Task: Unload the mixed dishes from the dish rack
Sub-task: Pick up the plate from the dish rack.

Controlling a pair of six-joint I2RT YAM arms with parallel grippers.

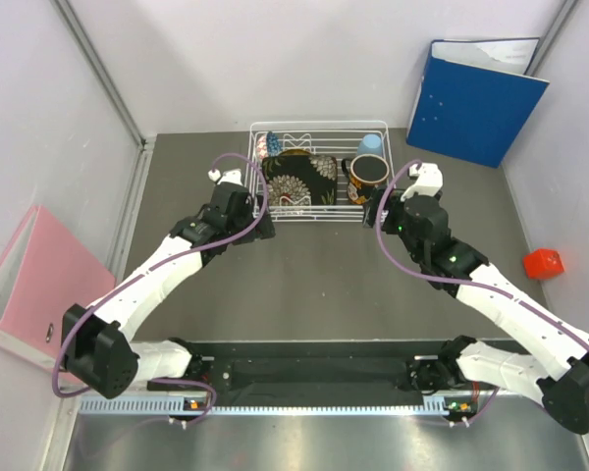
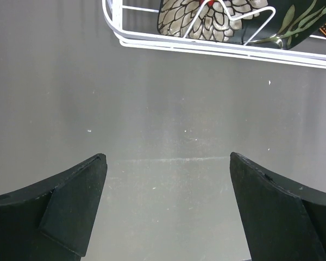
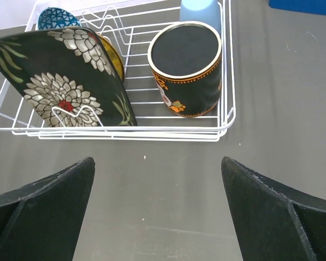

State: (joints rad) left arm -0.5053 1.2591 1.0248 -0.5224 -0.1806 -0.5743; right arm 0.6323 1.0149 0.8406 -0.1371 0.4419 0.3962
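The white wire dish rack (image 1: 319,218) stands at the back middle of the table. In it, the black square floral plate (image 1: 299,182) leans in the slots, with the yellow plate (image 3: 115,58) and the blue mosaic bowl (image 3: 54,19) behind it. The dark mug (image 1: 369,172) stands on the right, dark top up, and the light blue cup (image 1: 371,143) is behind it. My left gripper (image 1: 263,232) is open and empty just before the rack's left front. My right gripper (image 1: 378,212) is open and empty before the mug. Both wrist views show open fingers over bare table: the left gripper (image 2: 167,156) and the right gripper (image 3: 157,160).
A blue binder (image 1: 476,98) stands at the back right against the wall. A pink folder (image 1: 29,285) lies off the table's left edge. A small red object (image 1: 543,263) sits at the right. Grey table lies between the rack and the arm bases.
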